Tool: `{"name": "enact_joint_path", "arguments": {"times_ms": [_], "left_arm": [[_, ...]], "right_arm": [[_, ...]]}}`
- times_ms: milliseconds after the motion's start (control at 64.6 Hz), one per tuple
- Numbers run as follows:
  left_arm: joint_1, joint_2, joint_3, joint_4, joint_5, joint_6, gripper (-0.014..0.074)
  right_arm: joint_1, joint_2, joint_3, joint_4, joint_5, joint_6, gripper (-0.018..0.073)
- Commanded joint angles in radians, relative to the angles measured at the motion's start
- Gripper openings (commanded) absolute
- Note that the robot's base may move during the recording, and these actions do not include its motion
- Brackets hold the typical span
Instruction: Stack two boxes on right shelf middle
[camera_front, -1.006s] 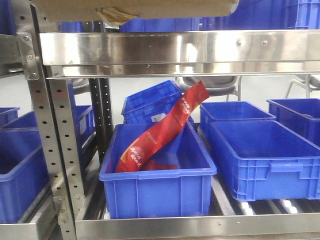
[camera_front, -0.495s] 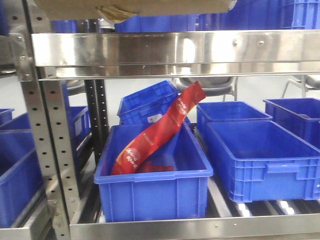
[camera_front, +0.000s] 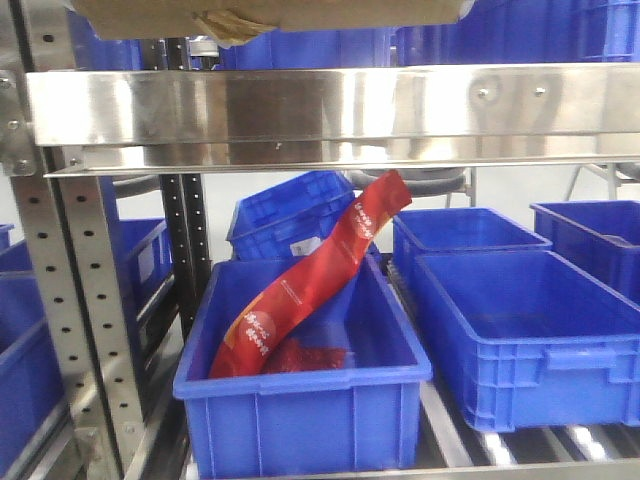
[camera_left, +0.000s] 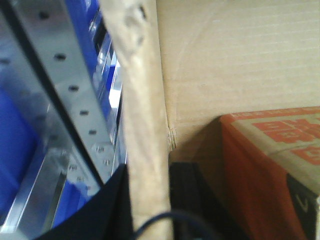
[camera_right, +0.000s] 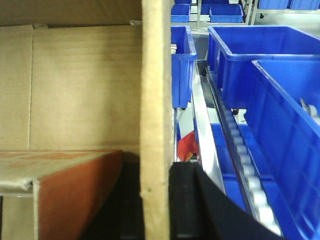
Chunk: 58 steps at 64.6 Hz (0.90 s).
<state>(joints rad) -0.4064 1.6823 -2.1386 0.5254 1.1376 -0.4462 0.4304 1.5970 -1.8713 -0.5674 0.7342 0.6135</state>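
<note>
The cardboard box (camera_front: 270, 15) shows only as a brown underside at the very top of the front view, left of centre, just above the shelf's (camera_front: 330, 105) broad shiny front rail; a curl of peeling tape (camera_front: 228, 27) hangs from its near edge, and whether it rests on that level cannot be told. In the left wrist view the left gripper (camera_left: 147, 202) has its dark jaws closed on either side of the box's upright left wall, with the perforated steel upright (camera_left: 65, 85) near on the left. In the right wrist view the right gripper (camera_right: 156, 200) likewise pinches the box's right wall between its black fingers (camera_right: 186, 200). Inside the box, an orange printed carton (camera_right: 65, 185) lies in the near part. Below the rail, a blue bin (camera_front: 300, 410) holds a long red packet (camera_front: 310, 280) leaning up toward the right, with more blue bins (camera_front: 520, 340) to the right and farther back.
</note>
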Motion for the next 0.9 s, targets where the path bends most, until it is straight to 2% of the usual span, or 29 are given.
{"name": "enact_joint_path", "arguments": {"times_ms": [0,882], "left_arm": [[0.004,-0.006,-0.004,0.011,-0.034,0.001,-0.0111],[0.004,-0.004,-0.004,0.011,-0.034,0.001,-0.0111]], "right_arm": [[0.000,-0.013,-0.012,-0.014,-0.091,0.004,-0.0153],[0.000,-0.013,-0.012,-0.014,-0.093,0.004,-0.0153]]}}
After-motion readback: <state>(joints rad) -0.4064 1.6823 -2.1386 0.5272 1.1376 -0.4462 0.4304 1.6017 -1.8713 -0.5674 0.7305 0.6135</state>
